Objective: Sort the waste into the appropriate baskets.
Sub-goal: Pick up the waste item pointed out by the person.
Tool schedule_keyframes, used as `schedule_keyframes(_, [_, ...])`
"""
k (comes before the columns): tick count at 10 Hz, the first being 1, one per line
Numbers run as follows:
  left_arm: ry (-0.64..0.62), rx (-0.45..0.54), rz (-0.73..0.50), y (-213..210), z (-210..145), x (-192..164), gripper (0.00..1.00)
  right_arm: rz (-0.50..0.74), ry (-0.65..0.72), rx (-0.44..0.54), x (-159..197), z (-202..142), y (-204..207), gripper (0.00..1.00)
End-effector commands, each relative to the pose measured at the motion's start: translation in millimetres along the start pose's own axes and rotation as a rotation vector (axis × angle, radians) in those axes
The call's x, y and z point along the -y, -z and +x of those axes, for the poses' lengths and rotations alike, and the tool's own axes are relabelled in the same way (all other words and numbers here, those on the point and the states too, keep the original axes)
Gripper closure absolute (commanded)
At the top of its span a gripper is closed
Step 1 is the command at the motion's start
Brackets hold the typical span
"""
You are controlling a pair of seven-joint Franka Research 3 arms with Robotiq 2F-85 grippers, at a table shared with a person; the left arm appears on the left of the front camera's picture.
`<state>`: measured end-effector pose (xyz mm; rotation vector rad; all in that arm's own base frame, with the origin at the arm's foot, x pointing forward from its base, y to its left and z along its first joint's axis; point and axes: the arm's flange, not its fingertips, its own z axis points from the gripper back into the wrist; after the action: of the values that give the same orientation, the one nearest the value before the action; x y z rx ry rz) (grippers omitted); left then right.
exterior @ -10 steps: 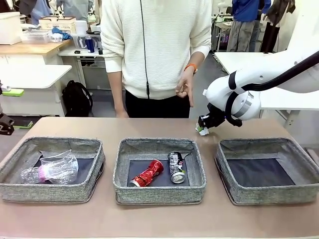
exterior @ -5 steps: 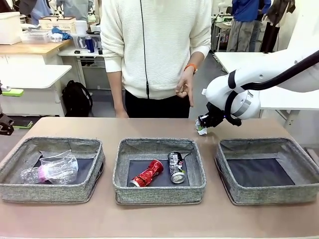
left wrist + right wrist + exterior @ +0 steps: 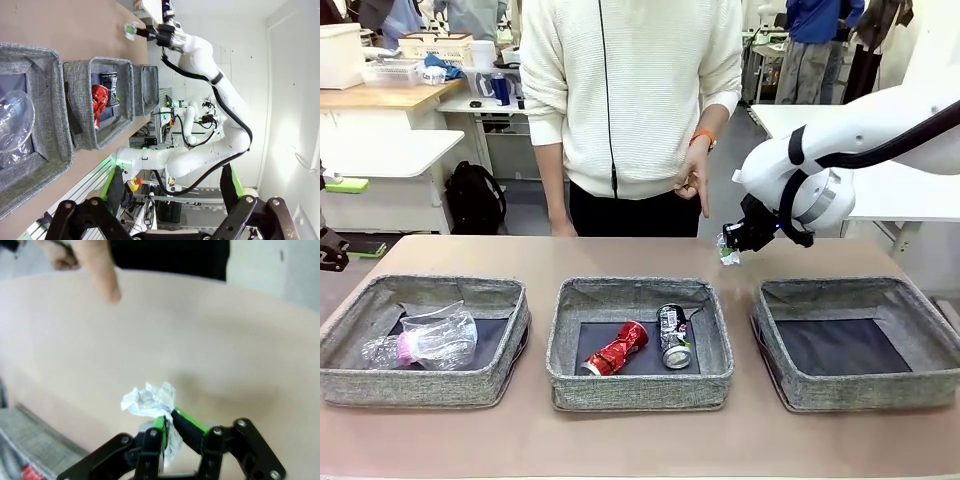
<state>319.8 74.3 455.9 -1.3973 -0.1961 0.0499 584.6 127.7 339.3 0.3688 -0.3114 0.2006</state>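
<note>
My right gripper point(image 3: 730, 247) is shut on the small white paper wad point(image 3: 728, 257), lifted above the table behind the gap between the middle basket point(image 3: 640, 343) and the right basket point(image 3: 858, 343). In the right wrist view the paper wad point(image 3: 147, 401) sticks out from the pinched green pads point(image 3: 181, 421). The crushed red can point(image 3: 617, 348) and the dark printed can point(image 3: 673, 335) lie in the middle basket. The clear bottle with pink label point(image 3: 405, 349) and the clear cup point(image 3: 438, 328) lie in the left basket point(image 3: 423, 340). My left gripper point(image 3: 170, 187) stands open, off to the left of the baskets.
A person in a white sweater stands at the far side, one hand point(image 3: 692, 180) hanging with a finger pointing down near the right gripper. The right basket holds nothing. Bare tabletop point(image 3: 640, 440) runs in front of the baskets.
The right gripper has risen and shifted slightly right with the paper wad, which is off the table now. The left arm has not moved.
</note>
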Motion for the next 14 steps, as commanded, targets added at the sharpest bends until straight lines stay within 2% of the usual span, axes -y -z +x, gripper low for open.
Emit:
schedule_keyframes(1, [0.02, 0.008, -0.026, 2, 0, 1, 0.0, -0.076, 0.151, -0.125, -41, -57, -87, 1.0])
schedule_keyframes(2, [0.02, 0.008, -0.026, 2, 0, 1, 0.0, -0.152, 0.179, -0.183, -65, -82, -107, 1.0])
schedule_keyframes(5, [0.02, 0.008, -0.026, 2, 0, 1, 0.0, -0.268, 0.06, -0.14, -133, -140, -131, 1.0])
schedule_keyframes(6, [0.02, 0.008, -0.026, 2, 0, 1, 0.0, -0.277, 0.063, -0.138, -136, -141, -129, 1.0])
schedule_keyframes(7, [0.02, 0.008, -0.026, 2, 0, 1, 0.0, -0.319, 0.059, -0.211, -123, -126, -113, 1.0])
schedule_keyframes(8, [0.02, 0.008, -0.026, 2, 0, 1, 0.0, -0.253, 0.071, -0.146, -138, -148, -138, 1.0])
schedule_keyframes(9, [0.02, 0.008, -0.026, 2, 0, 1, 0.0, -0.273, 0.044, -0.165, -142, -149, -132, 0.93])
schedule_keyframes(10, [0.02, 0.008, -0.026, 2, 0, 1, 0.0, -0.181, 0.112, -0.174, -143, -139, -103, 0.93])
schedule_keyframes(11, [0.02, 0.008, -0.026, 2, 0, 1, 0.0, -0.215, 0.073, -0.125, -170, -129, -111, 0.93])
schedule_keyframes(12, [0.02, 0.008, -0.026, 2, 0, 1, 0.0, -0.226, 0.046, -0.119, -206, -115, -134, 0.93])
schedule_keyframes(14, [0.02, 0.008, -0.026, 2, 0, 1, 0.0, -0.253, 0.151, -0.151, -301, -94, -184, 0.93])
